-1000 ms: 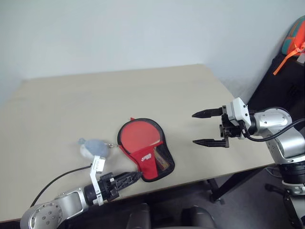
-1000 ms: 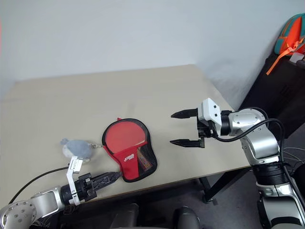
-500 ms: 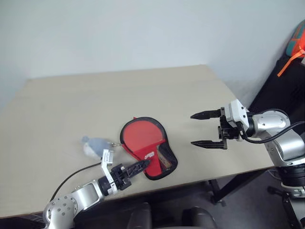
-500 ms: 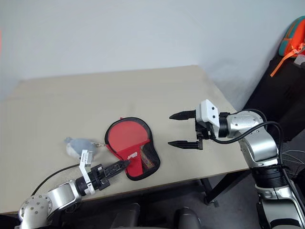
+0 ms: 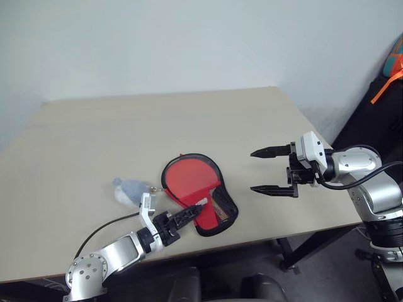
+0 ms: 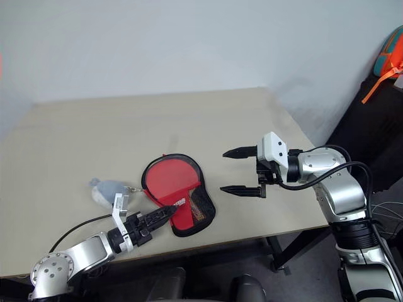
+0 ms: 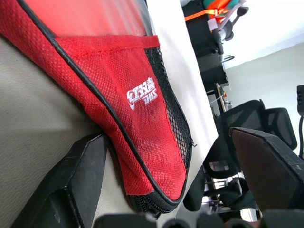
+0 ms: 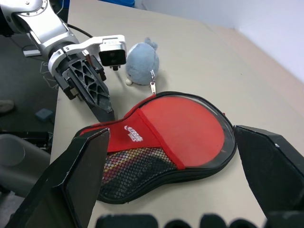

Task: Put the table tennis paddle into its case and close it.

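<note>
The table tennis paddle (image 8: 190, 126) already lies inside the case (image 5: 199, 194) near the desk's (image 5: 94, 145) front edge, so closing it appears to remain (zip state unclear), with the left pincer (image 5: 189, 214) open at its narrow end and the right pincer (image 5: 267, 170) open, apart.

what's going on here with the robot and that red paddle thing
The table tennis paddle already lies inside its red and black case on the table. The left gripper is open at the case's handle end, fingers either side of the edge. The right gripper hovers open above the table, apart from the case. A small grey plush keychain lies beside it.
</note>
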You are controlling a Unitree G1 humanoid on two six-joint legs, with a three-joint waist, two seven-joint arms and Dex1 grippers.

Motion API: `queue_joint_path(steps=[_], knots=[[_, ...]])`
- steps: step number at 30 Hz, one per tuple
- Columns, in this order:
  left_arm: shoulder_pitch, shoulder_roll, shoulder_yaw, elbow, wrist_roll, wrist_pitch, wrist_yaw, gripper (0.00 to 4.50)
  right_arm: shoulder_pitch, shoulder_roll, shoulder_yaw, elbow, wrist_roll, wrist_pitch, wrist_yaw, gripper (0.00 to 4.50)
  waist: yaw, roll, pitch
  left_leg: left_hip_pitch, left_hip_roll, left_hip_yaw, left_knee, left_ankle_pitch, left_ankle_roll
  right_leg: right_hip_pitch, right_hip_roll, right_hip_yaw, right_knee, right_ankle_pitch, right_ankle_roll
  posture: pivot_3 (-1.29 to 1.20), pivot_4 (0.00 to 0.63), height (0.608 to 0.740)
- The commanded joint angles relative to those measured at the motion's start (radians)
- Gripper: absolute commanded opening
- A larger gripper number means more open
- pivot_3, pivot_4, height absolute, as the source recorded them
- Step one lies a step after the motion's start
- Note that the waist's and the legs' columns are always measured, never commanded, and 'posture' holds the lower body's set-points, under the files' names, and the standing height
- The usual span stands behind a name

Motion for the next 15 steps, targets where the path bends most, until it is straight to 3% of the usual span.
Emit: queue_joint_path(steps=[1, 15], knots=[[-0.009, 0.013, -0.017, 0.035, -0.055, 0.021, 0.061, 4.34, -0.02, 0.004, -0.018, -0.028, 0.016, -0.003, -0.009, 4.5, 0.0, 0.0, 0.0, 0.0, 0.0, 0.0, 0.0, 0.0, 0.0, 0.0, 0.0, 0.0, 0.0, 0.0, 0.0, 0.0, 0.0, 0.706], [0.124, 0.255, 0.007, 0.043, -0.333, 0.017, 0.099, 4.34, -0.005, 0.008, -0.016, -0.047, 0.016, 0.002, -0.019, 4.5, -0.022, 0.0, 0.0, 0.001, 0.0, -0.002, -0.002, -0.002, -0.003, -0.006, 0.001, 0.001, 0.0, 0.0, 0.0, 0.0, 0.0, 0.706]])
